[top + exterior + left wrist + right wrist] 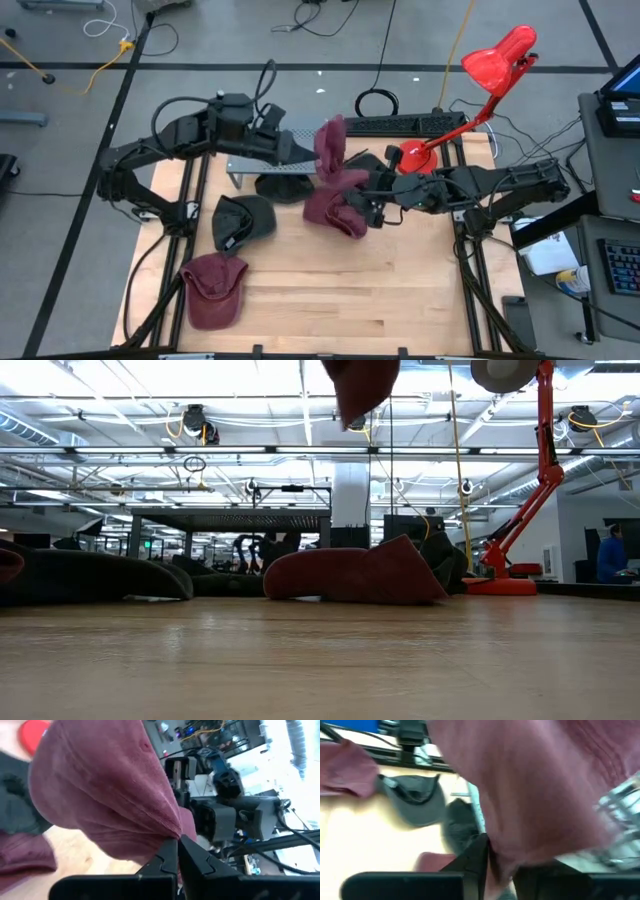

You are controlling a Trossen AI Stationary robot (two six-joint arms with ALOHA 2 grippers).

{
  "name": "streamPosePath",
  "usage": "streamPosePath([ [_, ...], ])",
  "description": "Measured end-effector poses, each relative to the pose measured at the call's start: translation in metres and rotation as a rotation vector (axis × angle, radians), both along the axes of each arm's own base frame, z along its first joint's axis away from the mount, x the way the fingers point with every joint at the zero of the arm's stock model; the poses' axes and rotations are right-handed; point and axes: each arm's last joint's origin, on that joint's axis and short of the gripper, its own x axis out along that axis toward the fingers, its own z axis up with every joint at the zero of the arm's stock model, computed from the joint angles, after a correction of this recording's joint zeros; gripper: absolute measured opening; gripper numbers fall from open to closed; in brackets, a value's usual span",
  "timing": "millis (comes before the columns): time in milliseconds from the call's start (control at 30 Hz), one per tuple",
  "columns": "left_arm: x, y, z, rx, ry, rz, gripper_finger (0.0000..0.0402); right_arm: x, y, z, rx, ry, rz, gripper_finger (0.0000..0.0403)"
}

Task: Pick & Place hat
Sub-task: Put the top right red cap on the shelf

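Note:
A maroon hat (331, 148) hangs above the table's far middle; in the low view only its lower tip (360, 385) shows at the top. My left gripper (312, 150) comes at it from the left and is shut on it. My right gripper (362, 190) comes from the right and has its lower part between its fingers. A second maroon hat (335, 215) (350, 575) lies flat on the table below. A black hat (245, 220) and a third maroon hat (212, 290) lie toward the near left. My left gripper (176, 851) pinches a gathered fold of the hat's cloth (167, 827) between its two fingertips, coming level from the table's left. The hat is lifted clear and bulges away from the fingers. My right gripper (492, 862) has the hat's lower edge (502, 847) between its fingers, coming from the table's right. The hat itself covers most of the contact, so the hold's kind cannot be told.
A grey metal stand (265, 165) and another dark hat (282, 186) sit under my left arm. A red desk lamp (500, 60) stands with its base (415, 158) at the far right corner. Bare wood (350, 290) fills the near half.

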Motion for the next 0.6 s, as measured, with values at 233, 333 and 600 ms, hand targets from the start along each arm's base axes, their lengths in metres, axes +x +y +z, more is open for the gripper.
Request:
streamPosePath([
  [233, -0.016, 0.018, -0.005, -0.082, 0.089, 0.018, 0.0001, -0.02, 0.017, 0.001, 0.253, 0.049, 0.198, 0.0134],
  [333, -0.02, 0.023, -0.006, -0.095, 0.112, 0.033, 0.0001, -0.026, 0.02, 0.003, 0.291, 0.058, 0.238, 0.015],
  [600, -0.04, 0.042, -0.003, -0.016, 0.254, 0.086, 0.0, -0.035, 0.02, 0.01, 0.303, 0.034, 0.258, 0.0161],
])
